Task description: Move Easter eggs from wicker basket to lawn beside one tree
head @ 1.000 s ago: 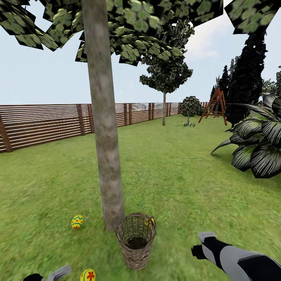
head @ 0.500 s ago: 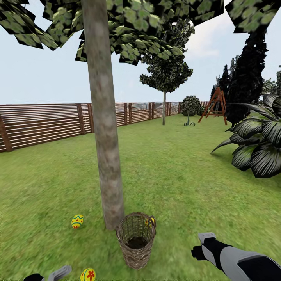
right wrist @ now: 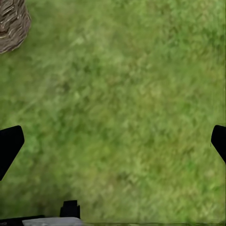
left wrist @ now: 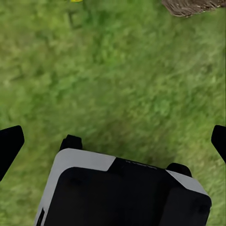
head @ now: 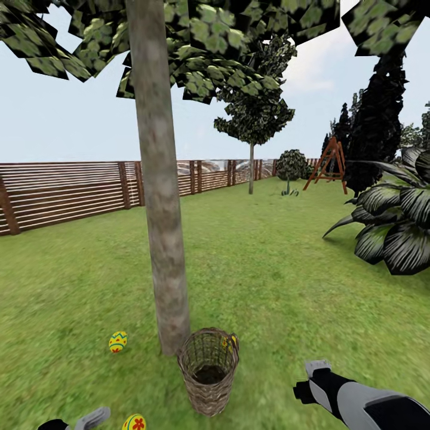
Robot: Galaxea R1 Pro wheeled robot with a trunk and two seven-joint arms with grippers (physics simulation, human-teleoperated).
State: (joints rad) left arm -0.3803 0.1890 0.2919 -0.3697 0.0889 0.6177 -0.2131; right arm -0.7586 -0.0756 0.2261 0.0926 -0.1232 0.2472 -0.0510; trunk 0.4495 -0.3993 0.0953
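Low in the frame, the woven wicker basket (head: 208, 370) stands upright, mouth skyward, both grippers (left wrist: 113, 141) (right wrist: 113, 141) spread empty.

Wicker basket (head: 208, 379) lower centre of head view, upright on the lawn (head: 269, 269), brown woven, open top, dark inside; touching or just beside the base of the tree (head: 161, 197). Tree trunk thick, pale grey-brown, mottled, straight, running from lower centre-left up to the top edge; dark green leaf canopy across the top. One Easter egg (head: 117, 341) on grass left of the trunk, lower left, yellow with blue-green zigzag and red marks. Second egg (head: 134, 423) at the bottom edge, yellow with red flower, partly cut off. Third egg (head: 228, 343) yellow, seen through the basket's far rim weave; inside or behind, cannot tell. Basket edge (left wrist: 193, 5) at left wrist view's upper right, and (right wrist: 12, 23) at right wrist view's upper left.
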